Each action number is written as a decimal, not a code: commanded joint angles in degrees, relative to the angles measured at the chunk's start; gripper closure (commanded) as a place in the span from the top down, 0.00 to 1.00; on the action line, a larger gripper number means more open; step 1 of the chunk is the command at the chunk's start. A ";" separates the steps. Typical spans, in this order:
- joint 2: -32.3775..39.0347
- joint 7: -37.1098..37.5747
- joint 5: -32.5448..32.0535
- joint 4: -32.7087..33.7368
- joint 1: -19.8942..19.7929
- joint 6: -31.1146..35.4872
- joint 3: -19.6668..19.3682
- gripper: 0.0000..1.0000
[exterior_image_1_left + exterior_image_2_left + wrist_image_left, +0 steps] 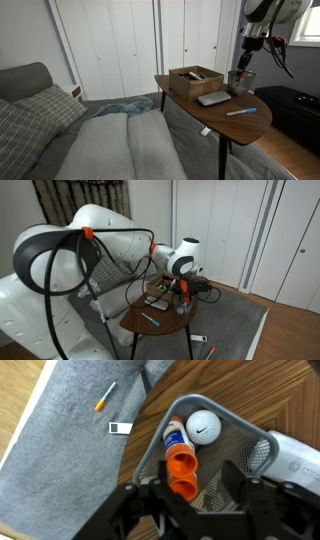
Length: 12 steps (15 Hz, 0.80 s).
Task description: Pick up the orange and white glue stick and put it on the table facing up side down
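Gripper point(188, 488) up close in the wrist view: we saw its dark fingers point(152, 495) sitting either side of the orange end of the glue stick point(178, 452). The gap looked fairly wide, but honestly we couldn't tell if the pads were actually pinching it or just beside it.

The glue stick was down inside a black mesh cup point(250, 450), leaning at a tilt with the orange end toward the camera and the white labelled body pointing away. A white golf ball point(204, 426) sat right next to it in the same cup, touching or near enough. The cup stood on the brown wooden table point(265, 385), close to its edge.

Past the edge, down on the grey carpet point(60, 470), there was an orange marker point(105, 397) and a small white tag thing point(120, 428), a little apart from each other.

In an exterior view the gripper point(243, 68) hung straight down into the mesh cup point(240, 80) at the far end of the table point(250, 125). We couldn't make out the glue stick from there. A shallow brown box point(195, 78) was beside the cup, with a flat grey device point(212, 98) and a blue pen point(241, 111) nearer the front. White closet doors point(120, 40) were way back.
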 commanded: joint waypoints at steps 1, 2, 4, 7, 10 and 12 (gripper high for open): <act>0.73 -0.16 -0.33 -0.04 -0.64 0.14 1.04 0.28; 1.30 0.02 -0.31 0.06 -0.63 0.44 1.16 0.21; 1.73 0.38 -0.65 0.27 -0.74 0.46 1.33 0.09; -0.22 2.22 -3.51 0.46 -1.34 -1.24 1.66 0.07; -5.35 0.08 -2.26 0.51 -1.24 -4.21 0.93 0.07; -7.55 -1.12 -0.50 1.78 -0.54 -6.32 0.58 0.07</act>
